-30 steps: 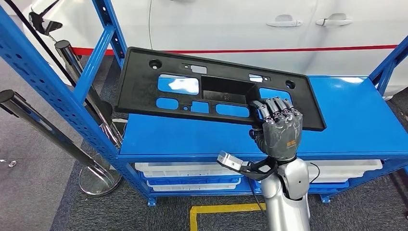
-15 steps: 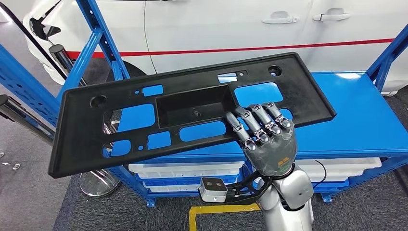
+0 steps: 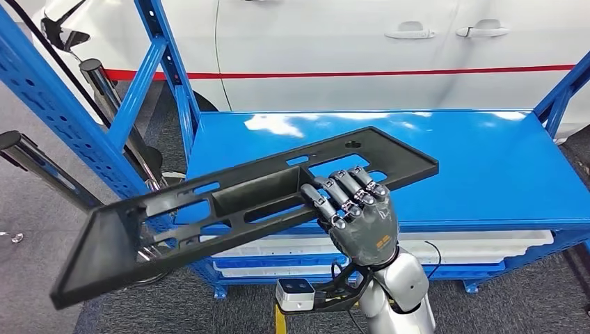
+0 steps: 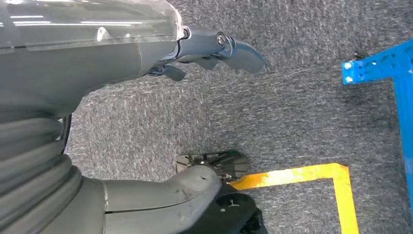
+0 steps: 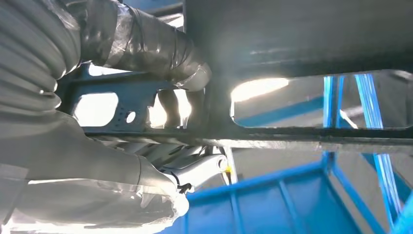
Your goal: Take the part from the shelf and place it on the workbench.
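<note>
One black part [image 3: 236,202] hangs tilted off the shelf's [image 3: 487,174] front edge, my right hand [image 3: 355,212] gripping it; left hand [image 4: 214,48] hangs, fingers open.

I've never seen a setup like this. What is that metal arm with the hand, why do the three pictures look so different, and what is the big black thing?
It is a humanoid robot with silver arms and many-fingered hands. The head view looks down from high on its body. There its right hand grips a long black plastic part full of cut-outs, lifted off the blue shelf and tilted, one end sticking out past the shelf toward the floor. A white car stands behind. The right wrist view comes from a camera just behind that hand, so it shows the part from very close. The left wrist view comes from the other arm: the left hand holds nothing, above grey carpet with a yellow floor line.
</note>
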`<state>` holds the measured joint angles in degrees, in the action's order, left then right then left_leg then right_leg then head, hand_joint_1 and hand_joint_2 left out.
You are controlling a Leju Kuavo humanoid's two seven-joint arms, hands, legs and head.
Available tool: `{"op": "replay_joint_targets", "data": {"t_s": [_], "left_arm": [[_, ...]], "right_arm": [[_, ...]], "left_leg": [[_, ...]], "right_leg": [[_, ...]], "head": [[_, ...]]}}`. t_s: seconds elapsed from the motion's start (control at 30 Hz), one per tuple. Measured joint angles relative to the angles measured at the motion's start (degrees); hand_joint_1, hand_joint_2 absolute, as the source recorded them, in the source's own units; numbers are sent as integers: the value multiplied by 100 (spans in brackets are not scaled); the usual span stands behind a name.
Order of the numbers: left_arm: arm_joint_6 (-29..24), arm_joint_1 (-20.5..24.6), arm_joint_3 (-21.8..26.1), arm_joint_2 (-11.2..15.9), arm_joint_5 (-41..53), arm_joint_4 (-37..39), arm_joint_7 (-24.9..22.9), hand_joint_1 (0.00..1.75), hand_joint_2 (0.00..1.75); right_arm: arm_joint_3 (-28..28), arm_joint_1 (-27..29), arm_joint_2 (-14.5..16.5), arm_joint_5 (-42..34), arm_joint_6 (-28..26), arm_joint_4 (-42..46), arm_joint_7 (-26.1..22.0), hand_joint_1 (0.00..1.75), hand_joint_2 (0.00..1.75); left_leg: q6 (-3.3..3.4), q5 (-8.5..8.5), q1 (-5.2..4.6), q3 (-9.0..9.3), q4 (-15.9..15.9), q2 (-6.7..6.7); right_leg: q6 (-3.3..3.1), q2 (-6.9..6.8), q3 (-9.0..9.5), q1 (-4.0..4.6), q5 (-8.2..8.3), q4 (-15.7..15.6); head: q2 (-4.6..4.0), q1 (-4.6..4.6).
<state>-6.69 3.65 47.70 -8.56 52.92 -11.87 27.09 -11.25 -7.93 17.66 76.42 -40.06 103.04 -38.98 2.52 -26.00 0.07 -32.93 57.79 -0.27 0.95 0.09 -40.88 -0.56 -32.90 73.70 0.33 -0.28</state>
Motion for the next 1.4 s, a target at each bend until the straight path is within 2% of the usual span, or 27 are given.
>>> {"op": "replay_joint_targets", "data": {"t_s": [0.07,0.13,0.17,0.27,0.33,0.43,0.47,0.5,0.53,0.63,0.7,0.77,0.8,0.83,0.87,0.93,0.97,1.0,1.03,1.1,1.13,1.17,1.2,1.27,1.3,1.33,1.4], "left_arm": [[35,-6,46,0,-3,0,-20,0,175],[69,-4,84,-1,6,0,-99,0,175],[84,-4,99,-1,26,0,-166,0,175],[94,-5,127,0,115,1,-341,0,175],[85,-4,138,1,159,1,-393,0,175],[79,-3,141,-1,215,2,-409,0,175],[82,-4,141,-2,224,2,-409,0,175],[88,-5,141,-2,229,2,-409,0,175],[93,-3,141,-1,231,1,-409,0,175],[121,25,141,-1,246,0,-409,0,175],[150,38,143,0,262,0,-410,0,175],[171,31,146,1,272,1,-413,0,175],[177,32,147,1,273,1,-414,0,175],[181,35,148,0,273,2,-416,0,175],[185,39,149,-1,272,2,-417,0,175],[189,45,151,-1,271,2,-418,0,175],[192,44,151,0,270,2,-418,0,175],[196,43,152,0,270,2,-418,0,175],[200,42,153,0,270,2,-417,0,175],[210,40,156,-1,270,2,-416,0,175],[213,40,157,-1,270,2,-415,0,175],[215,38,158,-1,270,2,-414,0,175],[217,37,161,-1,270,2,-413,0,175],[221,36,170,0,270,2,-411,0,175],[226,37,176,1,270,2,-410,0,175],[235,36,181,1,272,2,-406,0,175],[261,33,187,2,275,2,-396,0,175]], "right_arm": [[1,42,0,-34,0,-77,-32,175,175],[1,54,1,-138,0,-129,-38,175,175],[1,68,1,-257,0,-160,-39,175,175],[-1,115,3,-662,0,-258,-43,175,175],[-12,119,7,-782,0,-304,-45,175,175],[-34,118,9,-873,0,-349,-45,175,175],[-39,117,9,-905,0,-356,-45,175,175],[-43,116,9,-937,0,-358,-45,175,175],[-46,115,9,-971,0,-358,-45,175,175],[-57,112,9,-1052,0,-341,-45,175,175],[-76,108,9,-1075,0,-323,-45,175,175],[-91,105,7,-1086,0,-314,-45,175,175],[-93,105,5,-1093,0,-310,-45,175,175],[-93,105,3,-1103,0,-306,-45,175,175],[-93,105,1,-1114,0,-304,-45,175,175],[-94,105,-1,-1126,0,-303,-45,175,175],[-94,105,-2,-1128,0,-303,-45,175,175],[-94,105,-2,-1129,0,-303,-45,175,175],[-95,105,-2,-1130,0,-303,-45,175,175],[-97,103,-1,-1129,0,-303,-45,175,175],[-102,100,-1,-1129,0,-303,-45,175,175],[-109,98,0,-1128,0,-303,-45,175,175],[-116,95,0,-1128,0,-303,-45,175,175],[-125,91,0,-1127,0,-303,-45,175,175],[-128,88,2,-1124,1,-304,-45,175,175],[-134,84,3,-1116,1,-304,-45,175,175],[-146,77,7,-1084,2,-306,-45,175,175]], "left_leg": [[-10,-21,-1,-1,44,-6],[-41,-44,-20,-26,104,-11],[-63,-46,-25,-41,125,-12],[-144,-48,-18,-73,147,-12],[-208,-257,-4,-150,350,-8],[-293,-868,39,-490,1314,-5],[-311,-968,51,-556,1554,-5],[-320,-955,60,-519,1582,-5],[-324,-853,66,-373,1395,-5],[-285,-492,52,317,259,-11],[-225,-432,15,442,-22,-20],[-149,-339,4,407,-31,-16],[-107,-277,9,387,-49,-6],[-60,-210,18,348,-69,5],[-21,-142,26,294,-81,16],[25,-34,8,146,-71,26],[26,18,-1,66,-62,29],[21,67,-7,-17,-49,31],[12,113,-10,-100,-28,32],[-18,184,-10,-250,35,28],[-39,210,-15,-312,74,25],[-68,240,-20,-356,103,24],[-100,274,-21,-386,120,24],[-174,335,-9,-416,128,20],[-207,292,2,-446,168,14],[-239,154,9,-495,282,8],[-289,-353,28,-653,796,2]], "right_leg": [[-20,-2,296,-5,361,-597],[-50,0,582,10,571,-1186],[-67,4,638,19,598,-1321],[-142,11,626,23,643,-1375],[-213,-8,614,0,697,-1421],[-261,-42,535,-1,769,-1429],[-260,-49,496,2,796,-1424],[-253,-53,454,3,826,-1418],[-243,-53,412,0,857,-1411],[-174,-51,327,-2,955,-1395],[-96,-54,312,-4,1022,-1403],[-21,-51,304,-19,1076,-1422],[5,-44,279,-24,1027,-1394],[21,-36,224,-25,863,-1272],[30,-29,140,-26,609,-1043],[40,-21,-45,-27,55,-360],[46,-20,-83,-27,-79,-68],[49,-20,-44,-27,-91,77],[47,-20,89,-26,-6,35],[20,-20,625,-24,211,-586],[-2,-18,896,-12,237,-969],[-23,-15,1084,3,230,-1258],[-47,-12,1170,20,201,-1417],[-113,-18,1138,29,251,-1470],[-155,-30,1108,20,300,-1482],[-206,-45,1066,9,357,-1496],[-273,-72,949,3,473,-1508]], "head": [[0,1],[0,-1],[0,-1],[0,-1],[0,-2],[0,-2],[0,-2],[0,-2],[0,-2],[0,-2],[0,-1],[0,-1],[0,-1],[0,-1],[0,1],[0,0],[0,0],[0,-1],[0,-1],[0,-1],[0,-1],[0,-2],[0,-3],[0,-2],[0,-2],[0,-4],[0,-12]]}}
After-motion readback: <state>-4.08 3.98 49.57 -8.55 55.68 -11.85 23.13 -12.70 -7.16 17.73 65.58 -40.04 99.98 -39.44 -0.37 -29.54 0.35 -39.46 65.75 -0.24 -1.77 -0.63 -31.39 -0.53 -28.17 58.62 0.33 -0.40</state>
